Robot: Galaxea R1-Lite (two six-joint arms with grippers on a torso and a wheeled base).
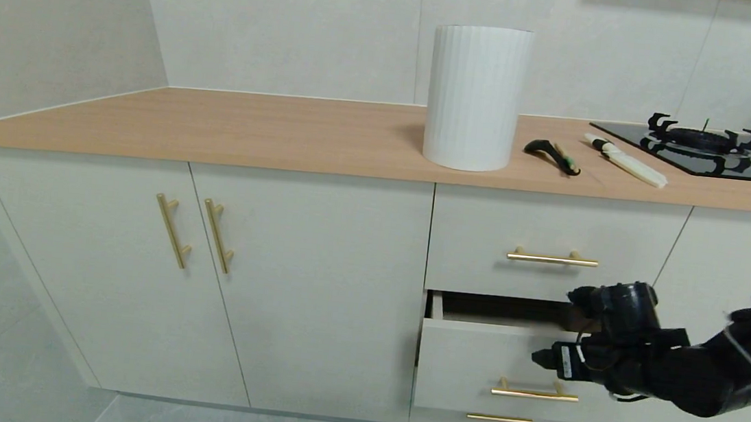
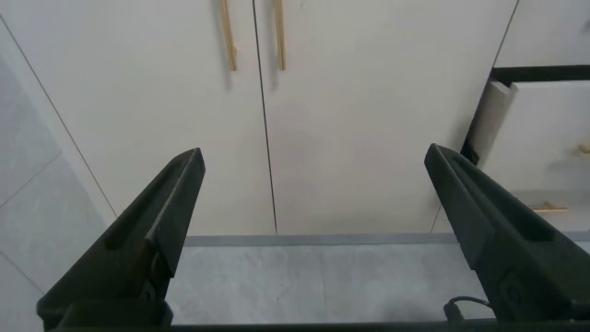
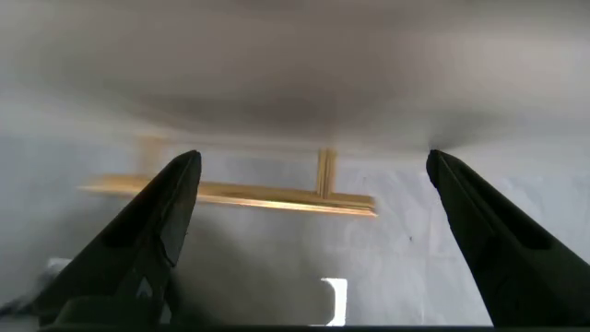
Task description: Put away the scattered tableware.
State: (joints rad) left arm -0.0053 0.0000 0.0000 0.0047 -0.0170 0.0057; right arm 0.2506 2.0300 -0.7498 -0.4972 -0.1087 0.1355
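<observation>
Risk: right gripper point(image 1: 544, 357), jaws spread, hangs just above the handle point(image 1: 535, 393) of the part-open drawer point(image 1: 471, 358); a misjudged approach could nudge it shut.

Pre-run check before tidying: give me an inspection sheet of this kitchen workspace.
Surface: light wooden countertop, level.
Job's things: white-bladed knife with black collar and black-and-green handled tool lying apart on the countertop; middle white drawer partly open.
Clutter: tall white ribbed cylinder, upright.
Grippers: left gripper open, facing cupboard doors; right gripper open, facing a gold bar handle.
Cables: thin wire at the right gripper's wrist.
Surroundings: black gas hob, grey tiled wall.
</observation>
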